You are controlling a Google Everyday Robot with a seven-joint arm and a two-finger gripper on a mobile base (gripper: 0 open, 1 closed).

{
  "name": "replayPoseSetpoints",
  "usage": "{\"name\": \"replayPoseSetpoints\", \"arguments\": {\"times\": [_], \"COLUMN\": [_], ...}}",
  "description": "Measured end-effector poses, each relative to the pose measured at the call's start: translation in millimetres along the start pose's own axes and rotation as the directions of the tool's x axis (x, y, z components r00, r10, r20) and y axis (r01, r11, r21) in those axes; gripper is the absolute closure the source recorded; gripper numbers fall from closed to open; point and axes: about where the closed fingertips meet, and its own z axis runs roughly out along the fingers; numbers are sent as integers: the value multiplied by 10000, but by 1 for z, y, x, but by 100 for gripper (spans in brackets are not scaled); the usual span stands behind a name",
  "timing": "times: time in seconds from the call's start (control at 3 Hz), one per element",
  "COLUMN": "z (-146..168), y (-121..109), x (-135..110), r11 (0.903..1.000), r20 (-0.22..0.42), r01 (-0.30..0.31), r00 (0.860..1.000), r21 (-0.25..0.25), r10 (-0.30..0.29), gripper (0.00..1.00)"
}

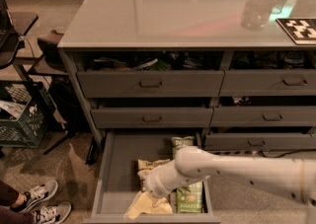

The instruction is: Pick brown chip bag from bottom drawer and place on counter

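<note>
The bottom drawer (121, 168) stands pulled open under the counter (163, 11). The brown chip bag (149, 165) lies on the drawer floor near the middle; only its tan top edge and a strip of dark brown show, and the rest is hidden behind my wrist. My white arm reaches in from the right, and my gripper (145, 204) is low inside the drawer at its front, just in front of the brown bag. Whether it touches the bag is hidden.
Two green chip bags lie in the drawer, one at the back (183, 144) and one at the front right (190, 198). Upper drawers hold snacks. On the counter are a clear bottle (254, 13) and a checkered tag (301, 29). A crate (22, 119) and someone's sneakers (37, 203) are to the left.
</note>
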Motion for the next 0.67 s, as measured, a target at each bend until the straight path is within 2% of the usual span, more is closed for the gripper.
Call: {"name": "replayPoseSetpoints", "arguments": {"times": [0.33,0.67], "z": [-26,-43], "y": [-32,-43], "x": [-12,-19], "r11": [9869,9184], "r20": [1536,1460], "r01": [1542,3641], "r00": [9751,9110], "r21": [479,1548], "r10": [-1599,-3858], "gripper": [0,0]}}
